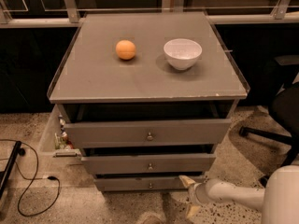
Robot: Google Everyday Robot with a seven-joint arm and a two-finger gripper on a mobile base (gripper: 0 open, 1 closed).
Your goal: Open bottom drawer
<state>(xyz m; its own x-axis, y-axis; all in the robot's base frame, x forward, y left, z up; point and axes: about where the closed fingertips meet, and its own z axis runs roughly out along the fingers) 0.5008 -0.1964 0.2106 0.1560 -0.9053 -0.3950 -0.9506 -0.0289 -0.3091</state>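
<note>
The bottom drawer (126, 184) is the narrowest grey front, lowest of the three on the cabinet, with a small round knob (150, 185) at its centre. It stands out only slightly from the cabinet. My gripper (189, 196) hangs low in front of the drawer's right end, to the right of the knob and apart from it. Its two yellowish fingertips are spread, upper one (186, 180) near the drawer front, lower one (192, 212) near the floor, with nothing between them. The white forearm (233, 195) runs off to the lower right.
An orange (125, 49) and a white bowl (182, 53) rest on the cabinet top (140, 78). The top drawer (112, 132) and middle drawer (117, 163) stick out a little. A black office chair (280, 115) stands at right. Cables (28, 181) lie on the floor at left.
</note>
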